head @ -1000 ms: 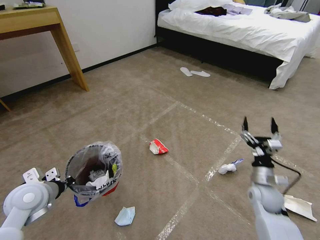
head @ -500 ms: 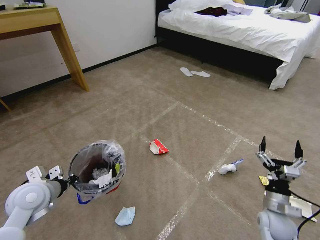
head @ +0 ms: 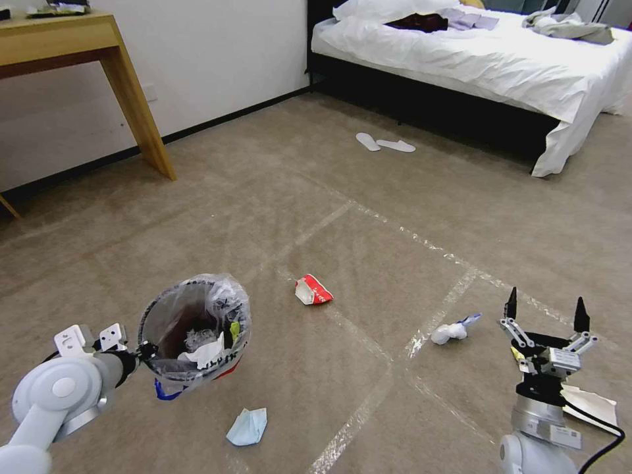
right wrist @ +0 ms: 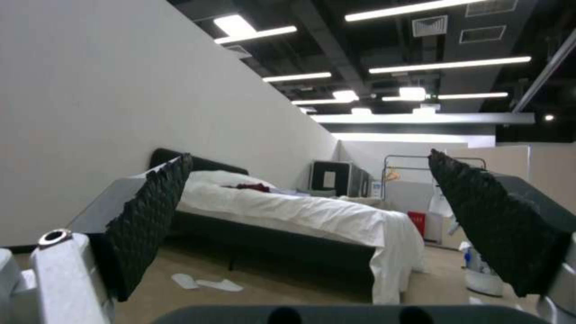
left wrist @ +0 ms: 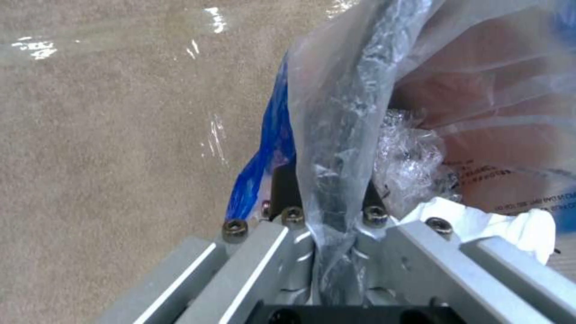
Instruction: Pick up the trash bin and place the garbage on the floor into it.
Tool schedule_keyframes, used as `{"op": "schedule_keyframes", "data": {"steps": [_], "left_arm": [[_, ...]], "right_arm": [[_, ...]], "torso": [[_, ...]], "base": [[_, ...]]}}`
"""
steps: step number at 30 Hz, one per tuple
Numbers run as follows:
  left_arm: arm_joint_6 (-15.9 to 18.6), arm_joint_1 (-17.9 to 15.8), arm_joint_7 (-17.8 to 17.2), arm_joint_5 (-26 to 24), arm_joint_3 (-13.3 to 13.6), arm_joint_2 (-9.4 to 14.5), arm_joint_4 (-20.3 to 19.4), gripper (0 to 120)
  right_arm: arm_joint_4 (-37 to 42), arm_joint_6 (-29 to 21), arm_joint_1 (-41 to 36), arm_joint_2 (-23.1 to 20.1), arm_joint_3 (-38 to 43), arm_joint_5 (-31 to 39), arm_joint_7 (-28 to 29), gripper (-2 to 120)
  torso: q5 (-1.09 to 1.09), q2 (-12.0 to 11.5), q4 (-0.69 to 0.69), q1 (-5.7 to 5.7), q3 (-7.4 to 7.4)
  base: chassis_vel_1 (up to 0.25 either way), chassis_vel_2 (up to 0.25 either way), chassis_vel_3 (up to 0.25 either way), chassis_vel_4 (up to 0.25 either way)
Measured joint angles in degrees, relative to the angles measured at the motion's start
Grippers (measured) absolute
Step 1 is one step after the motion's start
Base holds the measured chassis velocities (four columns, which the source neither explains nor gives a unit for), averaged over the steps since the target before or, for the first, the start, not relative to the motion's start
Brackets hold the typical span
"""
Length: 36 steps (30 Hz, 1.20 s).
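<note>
Carton on floor between trash bin and tissue

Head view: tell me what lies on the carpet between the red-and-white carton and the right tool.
A crumpled white tissue lies between the carton and the open right tool, beside a tape line; the rest is bare carpet, seen in the head view.

white wall | wooden table | white-sheeted bed
</note>
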Motion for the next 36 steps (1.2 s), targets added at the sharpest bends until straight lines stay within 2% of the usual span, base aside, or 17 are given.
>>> {"op": "schedule_keyframes", "data": {"steps": [36], "left_arm": [[-0.4,1.4,-1.0,0.2,-1.2,-0.8,-1.9,1]], "right_arm": [[-0.6,0.0,1.3,0.0,-3.6,-2.6,-0.7,100]], "torso": [[0.00,0.0,0.00,0.00,0.00]], "base": [[0.000,0.000,0.000,0.000]]}}
